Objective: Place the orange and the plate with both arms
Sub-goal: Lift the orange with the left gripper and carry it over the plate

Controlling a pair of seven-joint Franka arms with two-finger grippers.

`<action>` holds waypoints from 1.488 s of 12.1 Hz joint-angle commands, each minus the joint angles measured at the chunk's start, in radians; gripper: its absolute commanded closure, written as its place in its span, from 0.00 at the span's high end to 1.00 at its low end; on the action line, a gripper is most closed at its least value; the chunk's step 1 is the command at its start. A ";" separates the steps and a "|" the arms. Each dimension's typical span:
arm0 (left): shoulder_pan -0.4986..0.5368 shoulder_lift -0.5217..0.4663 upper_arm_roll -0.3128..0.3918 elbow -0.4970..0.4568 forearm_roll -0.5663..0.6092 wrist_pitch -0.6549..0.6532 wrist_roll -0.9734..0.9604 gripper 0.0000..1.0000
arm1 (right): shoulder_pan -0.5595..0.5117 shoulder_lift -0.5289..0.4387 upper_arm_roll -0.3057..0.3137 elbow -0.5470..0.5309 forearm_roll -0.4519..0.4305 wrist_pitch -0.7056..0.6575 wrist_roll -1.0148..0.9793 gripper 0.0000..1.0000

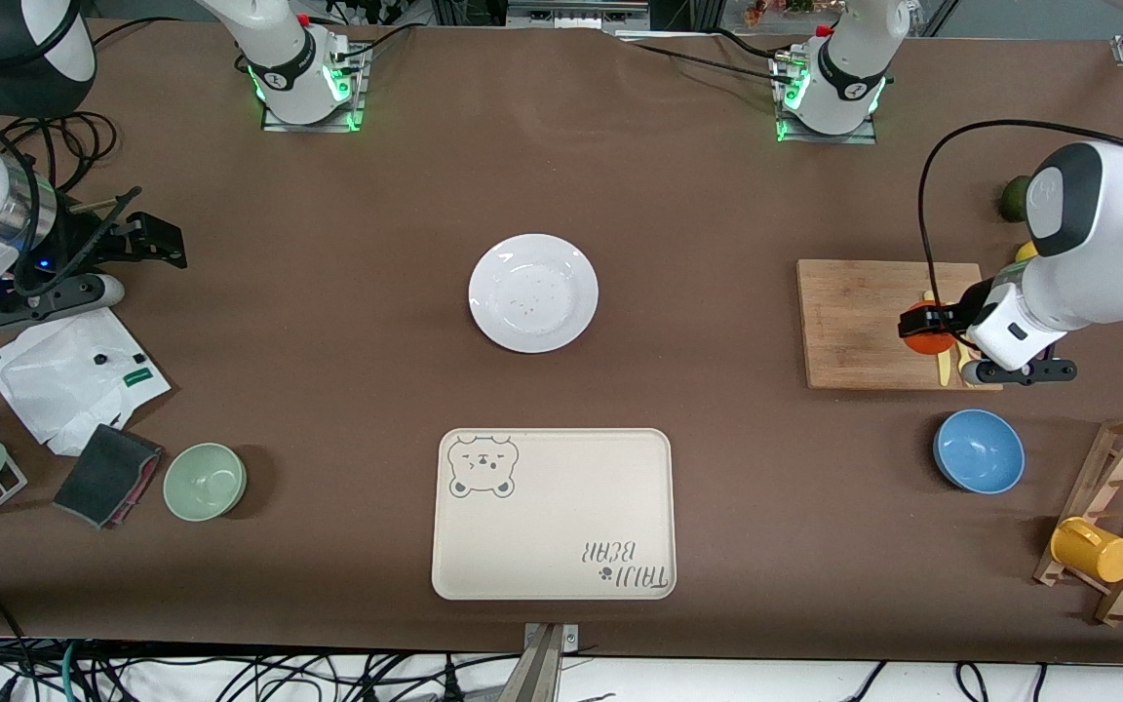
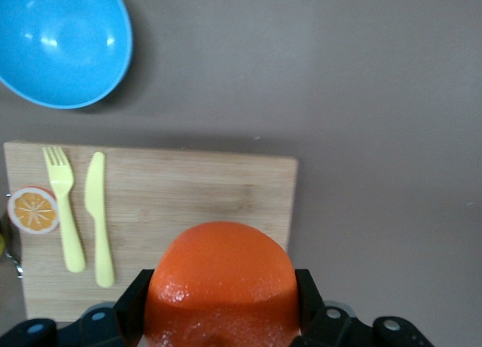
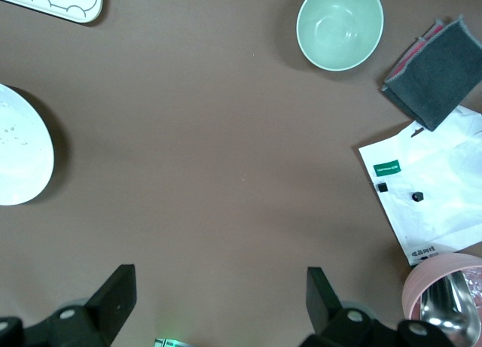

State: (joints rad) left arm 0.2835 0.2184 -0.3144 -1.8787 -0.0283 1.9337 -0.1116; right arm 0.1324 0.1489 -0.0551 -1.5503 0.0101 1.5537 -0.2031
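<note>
The left gripper hangs over the wooden board, its black fingers pinching the orange, a round fruit with pebbled, glossy orange-red skin. The board is a flat, pale, grained rectangle at the left arm's end of the table; on it lie a pale yellow plastic fork and knife side by side, with a small orange slice just beside the fork. A smooth blue bowl sits nearer the front camera than the board. The plate, round, glossy white with a shallow rim, rests on the brown cloth-covered table at mid-table, and a beige rounded-corner tray with a bear print lies nearer the camera than it. The right gripper waits with fingers spread wide above bare table at the right arm's end, near a pale green bowl, a dark grey sponge and a crinkled white bag.
</note>
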 commanded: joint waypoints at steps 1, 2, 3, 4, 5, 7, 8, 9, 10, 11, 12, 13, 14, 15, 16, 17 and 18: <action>-0.003 0.022 -0.156 0.038 -0.022 -0.024 -0.270 0.40 | -0.002 0.000 0.000 0.006 -0.001 -0.012 -0.006 1.00; -0.024 0.035 -0.220 0.053 -0.015 -0.021 -0.427 0.40 | -0.002 0.000 0.000 0.006 -0.001 -0.012 -0.006 1.00; -0.076 0.067 -0.242 0.082 -0.007 -0.019 -0.573 0.40 | -0.004 0.000 0.000 0.006 -0.001 -0.012 -0.007 1.00; -0.157 0.102 -0.239 0.113 -0.004 -0.012 -0.689 0.40 | -0.004 0.000 0.000 0.006 -0.001 -0.012 -0.007 1.00; -0.234 0.139 -0.238 0.148 -0.007 -0.012 -0.783 0.40 | -0.004 0.000 0.000 0.006 -0.001 -0.012 -0.007 1.00; -0.381 0.211 -0.233 0.225 0.019 -0.010 -0.971 0.41 | -0.004 0.000 0.000 0.006 -0.001 -0.012 -0.009 1.00; -0.424 0.254 -0.235 0.269 0.034 -0.010 -1.046 0.41 | -0.004 0.000 -0.002 0.006 -0.001 -0.012 -0.009 1.00; -0.472 0.303 -0.236 0.301 0.030 -0.001 -1.113 0.41 | -0.004 0.000 -0.002 0.006 -0.001 -0.012 -0.009 1.00; -0.530 0.347 -0.236 0.323 0.030 0.034 -1.185 0.43 | -0.004 0.000 -0.002 0.006 -0.001 -0.012 -0.009 1.00; -0.579 0.386 -0.233 0.326 0.033 0.094 -1.264 0.43 | -0.004 0.000 -0.002 0.006 -0.001 -0.012 -0.009 1.00; -0.613 0.421 -0.233 0.325 0.036 0.181 -1.319 0.43 | -0.004 0.000 -0.002 0.006 -0.001 -0.012 -0.009 1.00; -0.644 0.455 -0.229 0.325 0.036 0.255 -1.358 0.43 | -0.004 0.000 -0.002 0.006 -0.001 -0.012 -0.009 1.00; -0.673 0.481 -0.212 0.325 0.036 0.313 -1.367 0.43 | -0.005 0.000 -0.002 0.006 -0.001 -0.012 -0.009 1.00; -0.716 0.504 -0.174 0.325 0.038 0.365 -1.369 0.43 | -0.007 0.000 -0.002 0.006 -0.001 -0.012 -0.010 1.00; -0.792 0.516 -0.102 0.325 0.036 0.408 -1.370 0.43 | -0.007 0.000 -0.002 0.006 -0.001 -0.012 -0.012 1.00; -0.873 0.518 -0.016 0.325 0.036 0.428 -1.382 0.43 | -0.007 0.000 -0.002 0.006 -0.001 -0.012 -0.012 1.00; -0.947 0.518 0.067 0.325 0.036 0.430 -1.384 0.44 | -0.007 0.000 -0.002 0.006 -0.001 -0.012 -0.012 1.00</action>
State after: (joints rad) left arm -0.5388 0.7253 -0.3710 -1.5948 -0.0202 2.3602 -1.4544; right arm 0.1307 0.1505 -0.0576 -1.5516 0.0101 1.5531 -0.2039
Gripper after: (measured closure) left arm 0.211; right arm 0.000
